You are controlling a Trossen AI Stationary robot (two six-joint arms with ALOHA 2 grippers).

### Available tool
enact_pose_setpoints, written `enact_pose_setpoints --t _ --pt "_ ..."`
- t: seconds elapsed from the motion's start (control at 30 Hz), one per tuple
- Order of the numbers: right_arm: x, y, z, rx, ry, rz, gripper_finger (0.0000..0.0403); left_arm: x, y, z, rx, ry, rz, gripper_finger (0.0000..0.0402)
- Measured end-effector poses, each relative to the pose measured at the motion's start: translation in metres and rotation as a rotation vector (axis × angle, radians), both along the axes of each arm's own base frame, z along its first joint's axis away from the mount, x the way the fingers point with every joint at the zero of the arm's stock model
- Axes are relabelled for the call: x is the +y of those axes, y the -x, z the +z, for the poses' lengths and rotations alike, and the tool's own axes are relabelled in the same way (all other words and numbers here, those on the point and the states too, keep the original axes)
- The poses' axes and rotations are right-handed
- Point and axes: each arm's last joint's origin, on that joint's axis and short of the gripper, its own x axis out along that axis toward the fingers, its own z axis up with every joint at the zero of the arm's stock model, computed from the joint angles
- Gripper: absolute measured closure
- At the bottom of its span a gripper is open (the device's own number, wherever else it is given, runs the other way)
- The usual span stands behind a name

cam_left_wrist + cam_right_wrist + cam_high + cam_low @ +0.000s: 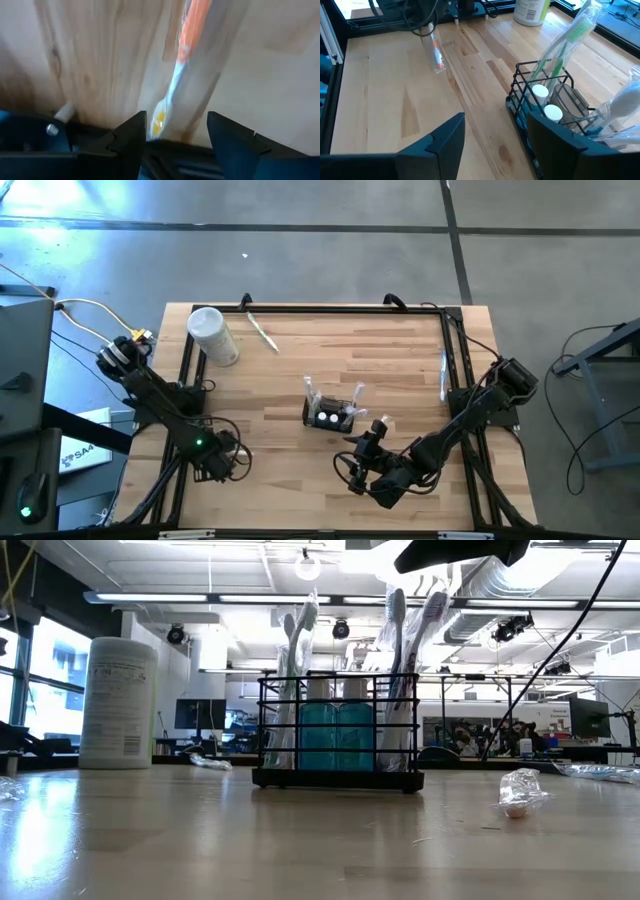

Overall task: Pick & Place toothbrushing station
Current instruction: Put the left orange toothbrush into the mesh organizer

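The toothbrushing station [330, 413], a black wire holder with wrapped toothbrushes and two teal bottles [335, 735], stands on its base mid-table [545, 107]. My right gripper [368, 448] hovers open just near-right of it, its fingers [445, 142] empty. My left gripper [220, 462] points down at the near left, open. Its fingers stand on either side of the brush end [159, 121] of an orange-and-white wrapped toothbrush [182, 47] lying on the table [436, 52]. My left gripper comes from above, with the toothbrush's brush end [159, 121] close beside one finger [135, 134]. I cannot tell whether that finger touches it. The toothbrush lies flat on the table.
A white lidded canister [213, 335] stands at the far left [118, 700], and a loose toothbrush [262, 332] lies beside it. A small wrapped item [520, 790] lies right of the holder. Clear wrapping [442, 370] lies by the right rail. Bare wood spreads along the near side.
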Motion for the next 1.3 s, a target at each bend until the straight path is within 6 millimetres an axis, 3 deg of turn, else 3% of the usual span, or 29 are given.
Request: enact_pose_setpoints --t 0.53,0.7,0.87,1.0,1.17,1.3 --pt "0.001 -0.001 0.001 -0.013 -0.007 -0.001 0.0199 0.015 0.013 -0.040 -0.028 0.028 -0.061 0.0203" --pt "0.001 -0.001 0.001 -0.015 -0.008 -0.001 0.0199 0.015 0.013 -0.041 -0.042 0.018 -0.093 0.0263" --pt "0.001 -0.001 0.001 -0.016 -0.008 -0.001 0.0199 0.015 0.011 -0.040 -0.069 0.010 -0.172 0.0376" --pt "0.001 -0.001 0.001 -0.018 -0.009 -0.001 0.0199 0.015 0.011 -0.040 -0.084 0.002 -0.187 0.0388" --pt "0.001 -0.001 0.001 -0.018 -0.009 -0.001 0.0199 0.008 0.002 -0.026 -0.130 -0.033 -0.206 0.0395" --pt "0.001 -0.002 0.002 -0.029 -0.017 -0.003 0.0199 -0.002 -0.016 0.007 -0.279 -0.150 -0.280 0.0398"
